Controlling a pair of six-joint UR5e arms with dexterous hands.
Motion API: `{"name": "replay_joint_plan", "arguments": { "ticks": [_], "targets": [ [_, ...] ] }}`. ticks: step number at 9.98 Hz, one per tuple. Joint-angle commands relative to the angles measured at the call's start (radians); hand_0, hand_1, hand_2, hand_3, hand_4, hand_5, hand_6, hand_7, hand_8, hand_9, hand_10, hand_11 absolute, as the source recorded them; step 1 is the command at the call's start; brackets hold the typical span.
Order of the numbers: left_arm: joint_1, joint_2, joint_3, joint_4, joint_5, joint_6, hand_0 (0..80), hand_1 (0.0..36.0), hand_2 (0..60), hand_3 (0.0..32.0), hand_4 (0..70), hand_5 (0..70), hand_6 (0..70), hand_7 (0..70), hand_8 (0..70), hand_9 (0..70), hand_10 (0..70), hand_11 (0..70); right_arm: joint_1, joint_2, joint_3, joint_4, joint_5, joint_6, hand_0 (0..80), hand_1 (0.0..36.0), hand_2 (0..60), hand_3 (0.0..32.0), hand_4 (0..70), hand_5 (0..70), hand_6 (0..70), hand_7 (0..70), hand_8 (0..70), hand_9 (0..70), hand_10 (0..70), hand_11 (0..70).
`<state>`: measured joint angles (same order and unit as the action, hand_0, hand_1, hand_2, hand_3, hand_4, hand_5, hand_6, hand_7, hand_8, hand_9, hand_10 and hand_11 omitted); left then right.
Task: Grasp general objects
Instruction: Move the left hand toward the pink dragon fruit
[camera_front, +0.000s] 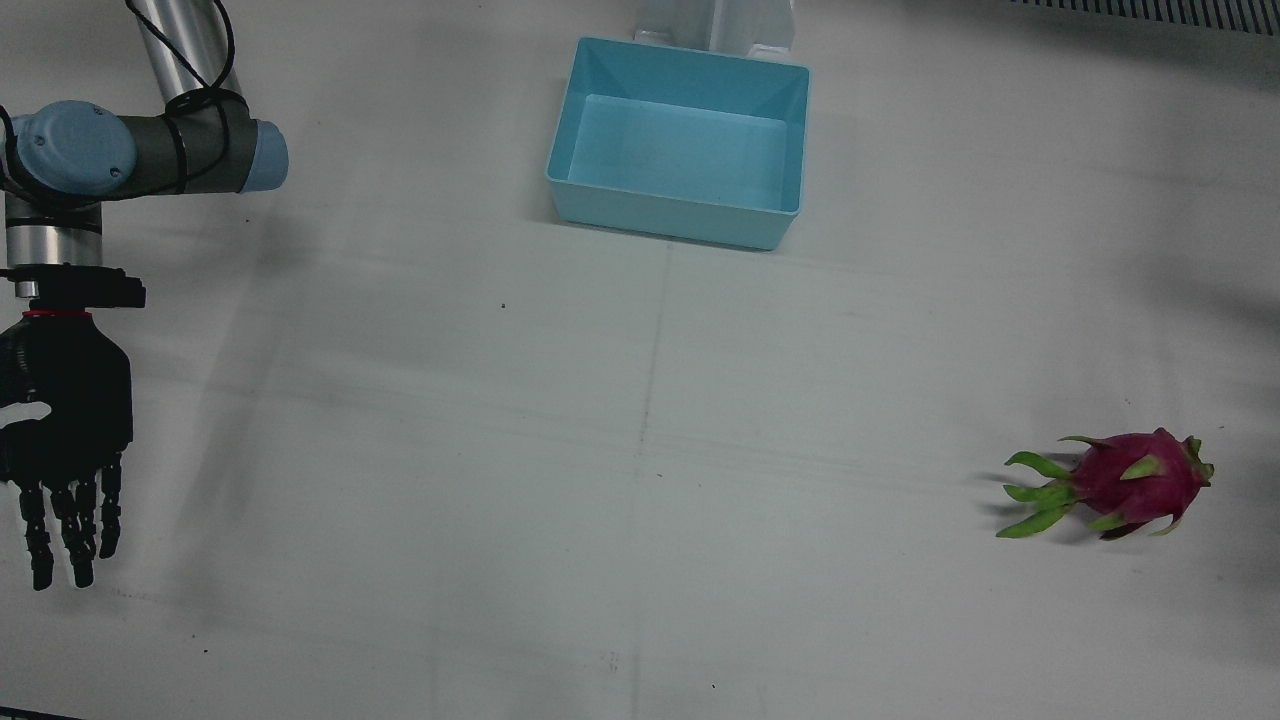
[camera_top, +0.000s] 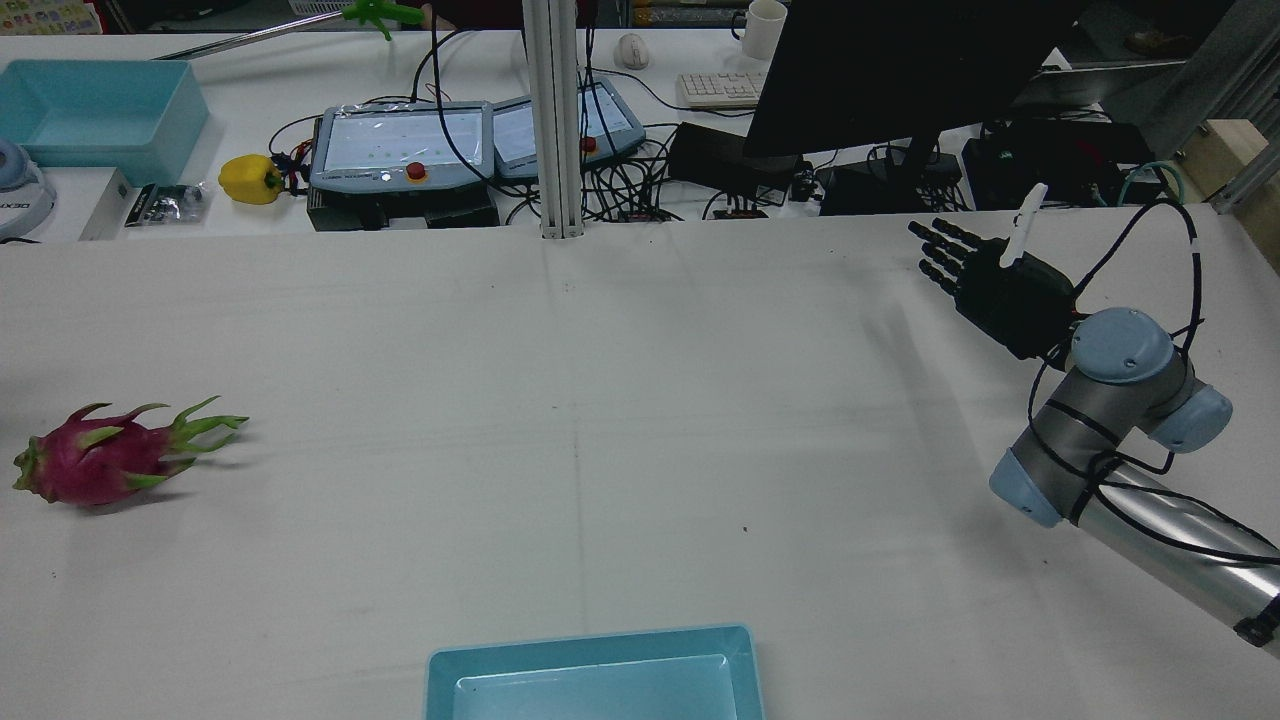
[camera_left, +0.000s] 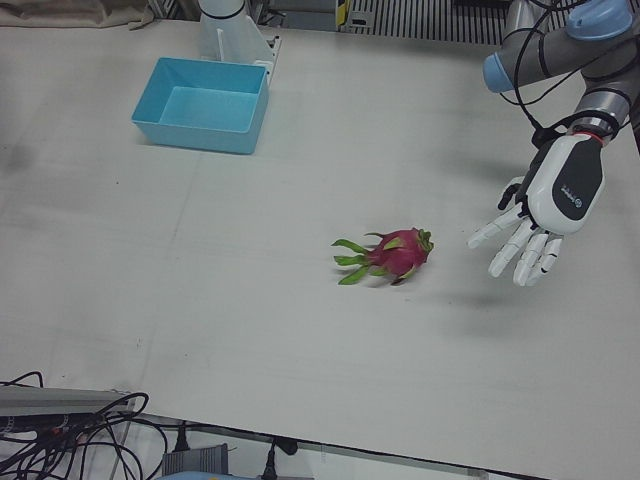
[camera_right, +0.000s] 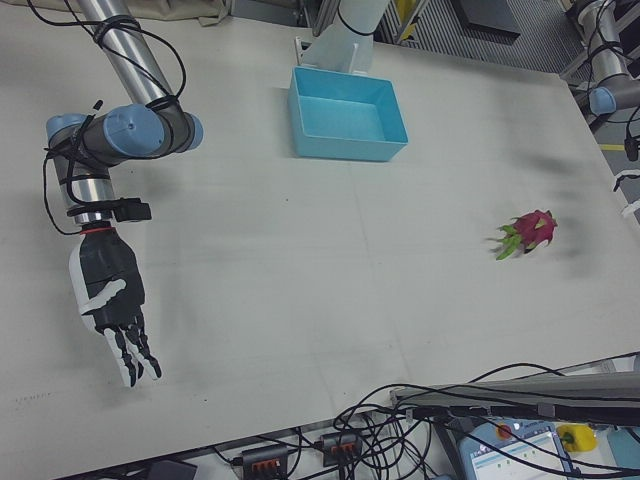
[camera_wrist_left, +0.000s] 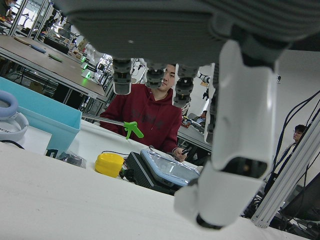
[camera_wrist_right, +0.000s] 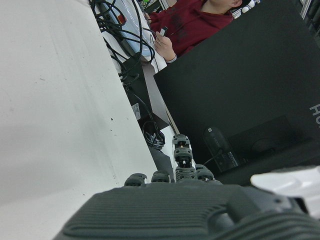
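Closest to the lens in the left hand view, the white left hand (camera_left: 549, 210) fills the top of the picture; in the left-front view it hangs above the table (camera_left: 200, 260) with its fingers (camera_left: 525, 258) spread apart and pointing down, holding nothing. It sits just beside the dragon fruit (camera_left: 395, 254), on the fruit's round end, and does not touch it.

That dragon fruit lies on its side on the bare table, its green leafy tips pointing away from the left hand. A light blue bin (camera_front: 680, 140) stands well apart from the fruit, at the robot's edge of the table next to a pedestal, and nothing lies inside it.

On the far side of the table from the fruit, the black right hand (camera_front: 62, 440) hovers above the surface with its fingers (camera_front: 75, 525) stretched out and slightly apart, also holding nothing.

Beyond the table from the fruit, a person in a dark red hoodie (camera_wrist_left: 150, 112) sits at a bench, with a yellow bell pepper (camera_top: 250, 179) and a teach pendant (camera_top: 400, 148) on it.
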<state>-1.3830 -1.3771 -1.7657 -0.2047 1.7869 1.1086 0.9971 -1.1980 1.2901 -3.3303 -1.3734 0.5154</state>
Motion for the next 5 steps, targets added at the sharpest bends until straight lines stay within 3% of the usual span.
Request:
{"name": "replay_joint_plan", "arguments": {
  "ticks": [1, 2, 3, 4, 5],
  "targets": [
    [-0.016, -0.019, 0.003, -0.027, 0.034, -0.018, 42.0, 13.2, 29.6, 23.8, 4.8, 0.0, 0.0, 0.0, 0.0, 0.0, 0.0, 0.0, 0.000, 0.000, 0.000, 0.000, 0.001, 0.000, 0.0, 0.0, 0.0, 0.0, 0.0, 0.0, 0.0, 0.0, 0.0, 0.0, 0.0, 0.0],
    [-0.016, -0.020, -0.004, -0.027, 0.051, -0.003, 23.5, 11.2, 41.8, 32.0, 0.0, 0.0, 0.0, 0.0, 0.0, 0.0, 0.0, 0.0, 0.000, 0.000, 0.000, 0.000, 0.001, 0.000, 0.0, 0.0, 0.0, 0.0, 0.0, 0.0, 0.0, 0.0, 0.0, 0.0, 0.0, 0.0],
    [-0.016, -0.020, -0.017, -0.021, 0.054, 0.000, 12.3, 13.5, 58.9, 29.8, 0.0, 0.0, 0.0, 0.0, 0.0, 0.0, 0.0, 0.0, 0.000, 0.000, 0.000, 0.000, 0.001, 0.000, 0.0, 0.0, 0.0, 0.0, 0.0, 0.0, 0.0, 0.0, 0.0, 0.0, 0.0, 0.0],
    [-0.016, -0.019, -0.032, -0.016, 0.087, 0.016, 16.4, 16.3, 60.0, 32.0, 0.0, 0.0, 0.0, 0.0, 0.0, 0.0, 0.0, 0.0, 0.000, 0.000, 0.000, 0.000, 0.001, 0.000, 0.0, 0.0, 0.0, 0.0, 0.0, 0.0, 0.0, 0.0, 0.0, 0.0, 0.0, 0.0],
    [-0.014, -0.020, -0.032, -0.015, 0.115, 0.046, 23.6, 19.3, 60.0, 32.0, 0.0, 0.0, 0.0, 0.0, 0.0, 0.0, 0.0, 0.0, 0.000, 0.000, 0.000, 0.000, -0.001, 0.000, 0.0, 0.0, 0.0, 0.0, 0.0, 0.0, 0.0, 0.0, 0.0, 0.0, 0.0, 0.0]
  ]
}}
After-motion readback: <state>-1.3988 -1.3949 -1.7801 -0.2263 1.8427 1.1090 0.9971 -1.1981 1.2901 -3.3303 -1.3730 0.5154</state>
